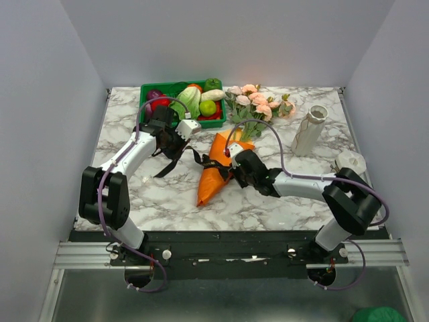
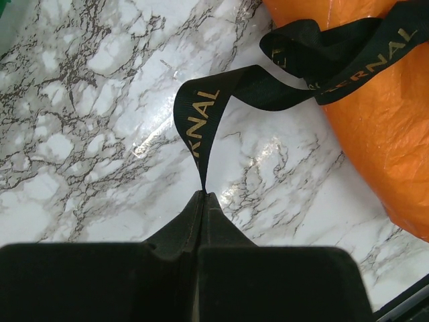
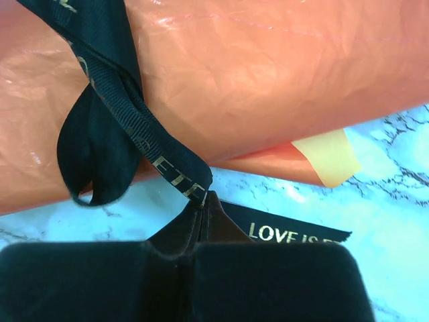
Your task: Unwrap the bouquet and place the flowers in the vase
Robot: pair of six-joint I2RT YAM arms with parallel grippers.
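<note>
**Ribbon (image 2: 201, 114) pinched on two strands, wrap not yet off**

Top view: the bouquet (image 1: 213, 176) lies mid-tabletop (image 1: 268, 208), its flowers (image 1: 258, 102) pointing to the far edge. The vase (image 1: 309, 131) stands well apart on the right. The arms reach in from opposite sides, likely to pull the knot apart. The grips are too small to read here.

Left wrist view: the left gripper (image 2: 203, 196) is clamped on one ribbon strand, raised off the marble.

Right wrist view: the right gripper (image 3: 206, 196) is clamped on another strand, beside a loop against the orange paper (image 3: 268, 87). Only here does a loose lettered tail show.
</note>
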